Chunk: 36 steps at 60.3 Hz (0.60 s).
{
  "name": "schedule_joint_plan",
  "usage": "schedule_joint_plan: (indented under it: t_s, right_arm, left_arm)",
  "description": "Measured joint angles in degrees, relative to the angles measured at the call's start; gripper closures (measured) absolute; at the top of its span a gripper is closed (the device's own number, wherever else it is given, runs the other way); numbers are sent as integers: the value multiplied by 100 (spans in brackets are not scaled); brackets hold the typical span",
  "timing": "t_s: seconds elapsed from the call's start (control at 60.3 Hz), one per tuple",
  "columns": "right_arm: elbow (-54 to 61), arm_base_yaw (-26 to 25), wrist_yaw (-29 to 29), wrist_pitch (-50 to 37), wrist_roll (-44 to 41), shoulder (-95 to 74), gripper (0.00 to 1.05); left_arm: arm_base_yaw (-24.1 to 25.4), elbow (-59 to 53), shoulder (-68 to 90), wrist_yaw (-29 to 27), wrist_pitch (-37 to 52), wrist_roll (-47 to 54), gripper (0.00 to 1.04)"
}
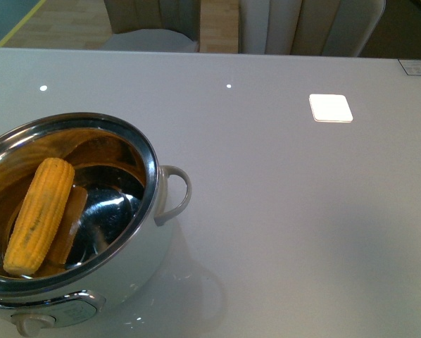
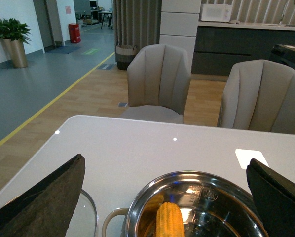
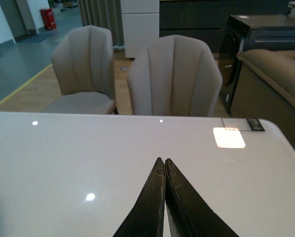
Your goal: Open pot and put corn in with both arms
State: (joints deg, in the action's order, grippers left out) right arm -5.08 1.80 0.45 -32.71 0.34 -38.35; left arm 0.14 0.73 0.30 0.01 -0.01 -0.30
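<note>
Glossy pale grey table (image 1: 281, 211) with bright square light reflection (image 1: 330, 108). Two beige padded ribbed-back chairs (image 3: 174, 79) (image 3: 83, 74) just behind far edge. Potted green plant (image 2: 12, 39) and red bin (image 2: 74, 33) well back on grey floor. Dark kitchen counter (image 2: 246, 47), white microwave (image 2: 215, 12) on top.

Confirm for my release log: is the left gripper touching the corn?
Apart. In the left wrist view the left gripper has its fingers spread wide, with the corn lying between and below them in the pot, clear of both fingers.

No readable text

We see faint markings inside the pot (image 2: 202, 195) and a table (image 3: 246, 124) sticker, both illegible.
</note>
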Motion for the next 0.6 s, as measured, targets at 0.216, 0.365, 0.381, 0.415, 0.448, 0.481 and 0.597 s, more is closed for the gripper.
schedule_joint_plan:
  t_s: [0.216,0.365,0.381,0.415,0.448,0.481,0.597]
  right_arm:
    - [227,-160,-31,479,0,704,103]
    - [411,-162,-46,588,-2,1117,103]
    - [411,-162,-42,664,0,1189,103]
    - [411,-162,-37,817,0,1362,103]
    - [411,-162,-33,944,0,1508,103]
    - [411,-162,-35,1060,0,1631,103]
    - [411,-162,-37,1375,0,1937,103]
  left_arm:
    - [0,0,0,-2,0,0,7]
    - [0,0,0,-2,0,2,7]
    - [0,0,0,-2,0,0,7]
    - [0,0,0,-2,0,0,7]
    - [0,0,0,-2,0,2,7]
    - [0,0,0,-2,0,0,7]
    - [0,0,0,-2,0,0,7]
